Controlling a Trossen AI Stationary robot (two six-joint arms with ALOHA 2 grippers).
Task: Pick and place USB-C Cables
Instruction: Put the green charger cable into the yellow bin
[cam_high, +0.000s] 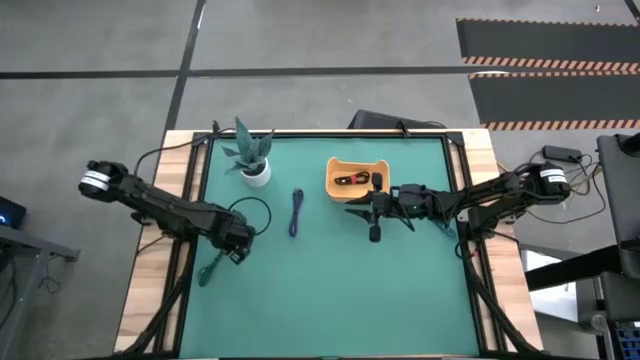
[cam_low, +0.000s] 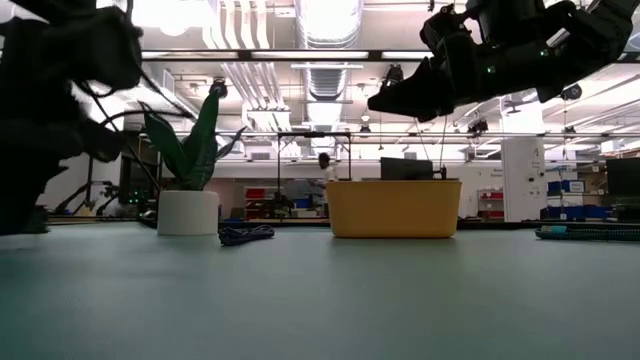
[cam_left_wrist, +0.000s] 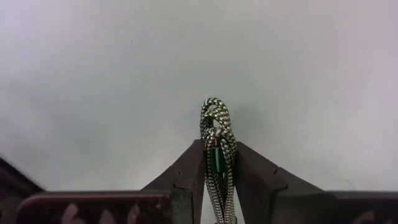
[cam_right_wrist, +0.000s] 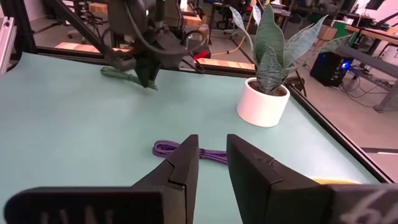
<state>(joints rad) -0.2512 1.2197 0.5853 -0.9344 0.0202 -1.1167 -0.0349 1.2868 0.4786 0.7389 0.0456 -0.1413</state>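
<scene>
Left gripper sits low at the near-left edge of the green table. Wrist view shows its fingers closed around the green cable, the braided loop sticking out past the fingertips. From above, the rest of that cable trails onto the mat beside the gripper. The right wrist view shows the same grip from across the table, the green bundle hanging beneath the left gripper.

Right gripper hangs above the table just beside the near side of the orange tray, well clear of the surface in the low view. Its fingers stand a narrow gap apart with nothing between them.

Dark blue cable lies loose on the mat between the two grippers, stretched roughly front to back; it appears purple in the right wrist view and as a small coil in the low view.

Black-and-red cable lies inside the orange tray.

White-potted plant stands at the far-left part of the mat, near the dark blue cable and apart from the tray.
</scene>
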